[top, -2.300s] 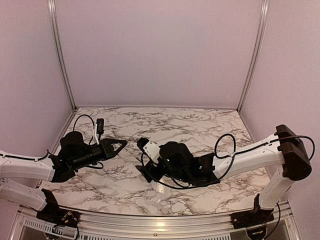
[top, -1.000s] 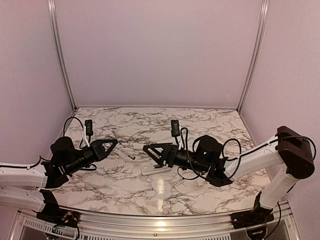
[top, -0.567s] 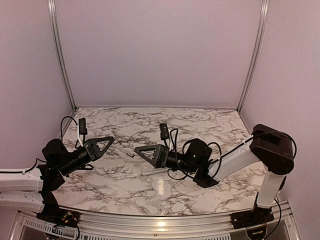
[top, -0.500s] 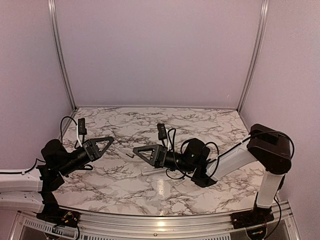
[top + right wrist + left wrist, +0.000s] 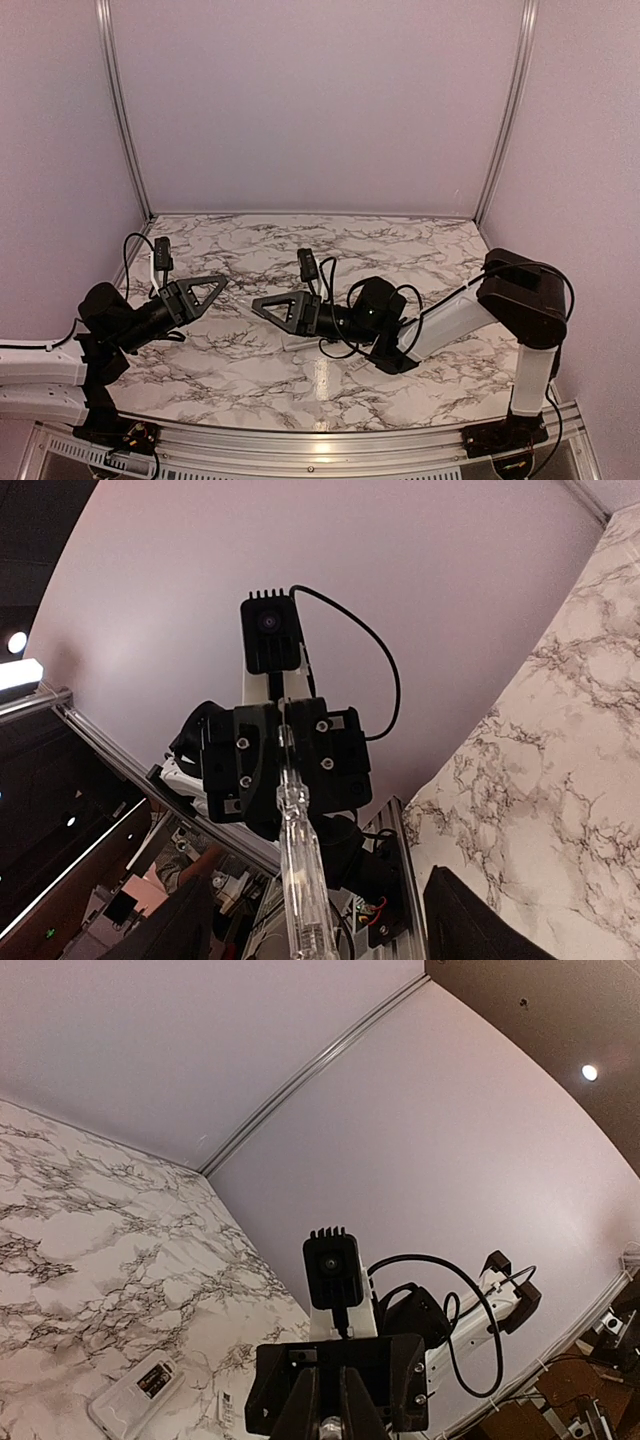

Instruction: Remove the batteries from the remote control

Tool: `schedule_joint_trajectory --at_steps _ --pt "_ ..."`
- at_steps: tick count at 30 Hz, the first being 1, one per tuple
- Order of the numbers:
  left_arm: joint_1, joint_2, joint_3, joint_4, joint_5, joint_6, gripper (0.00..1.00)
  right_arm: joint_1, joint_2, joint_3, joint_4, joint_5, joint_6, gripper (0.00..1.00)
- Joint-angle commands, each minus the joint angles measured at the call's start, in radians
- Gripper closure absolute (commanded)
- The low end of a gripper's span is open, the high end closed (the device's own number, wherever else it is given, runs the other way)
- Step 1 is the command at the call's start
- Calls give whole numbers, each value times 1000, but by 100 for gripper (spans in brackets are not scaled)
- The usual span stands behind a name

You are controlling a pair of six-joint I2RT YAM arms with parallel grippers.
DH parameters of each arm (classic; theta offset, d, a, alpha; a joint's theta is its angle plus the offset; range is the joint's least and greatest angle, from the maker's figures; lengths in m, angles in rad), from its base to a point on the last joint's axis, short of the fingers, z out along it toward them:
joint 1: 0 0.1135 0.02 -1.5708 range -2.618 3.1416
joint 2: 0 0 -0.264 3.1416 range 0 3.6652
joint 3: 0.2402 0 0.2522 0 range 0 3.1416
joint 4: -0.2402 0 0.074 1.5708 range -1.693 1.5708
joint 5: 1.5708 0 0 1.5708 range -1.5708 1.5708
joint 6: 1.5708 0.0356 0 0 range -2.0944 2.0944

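The white remote control (image 5: 135, 1392) lies flat on the marble table (image 5: 90, 1250), its dark recess facing up. The right arm mostly hides it in the top view. A tiny short pale piece (image 5: 226, 1407), perhaps a battery, lies beside it. My left gripper (image 5: 222, 280) is shut (image 5: 331, 1375) and points right. My right gripper (image 5: 255, 301) points left, facing it a short way off. Its jaws stand wide apart (image 5: 320, 880). A clear-handled screwdriver (image 5: 303, 880) runs between them, touching neither finger, with its thin tip towards the left gripper (image 5: 285, 765). My left gripper holds it.
Pale walls with metal corner posts (image 5: 122, 110) close the table on three sides. A metal rail (image 5: 300, 455) runs along the near edge. Black cables loop off both wrists.
The right gripper rose from the remote and swung left until it faces the left gripper. The left arm drew back to the left. The small grey piece on the table is now hidden.
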Motion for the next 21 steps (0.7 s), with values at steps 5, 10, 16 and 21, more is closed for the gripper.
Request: schedule_joint_trajectory --at_steps 5,10,16,21 --pt "5 36 -25 131 33 -6 100 24 41 71 184 -1 38 40" --pt "5 55 -30 153 22 -3 100 37 44 88 185 22 44 48" --pt "5 74 -38 174 0 0 100 46 66 107 210 47 76 54" --pt "4 86 -49 202 -13 -3 100 51 80 122 220 71 80 55"
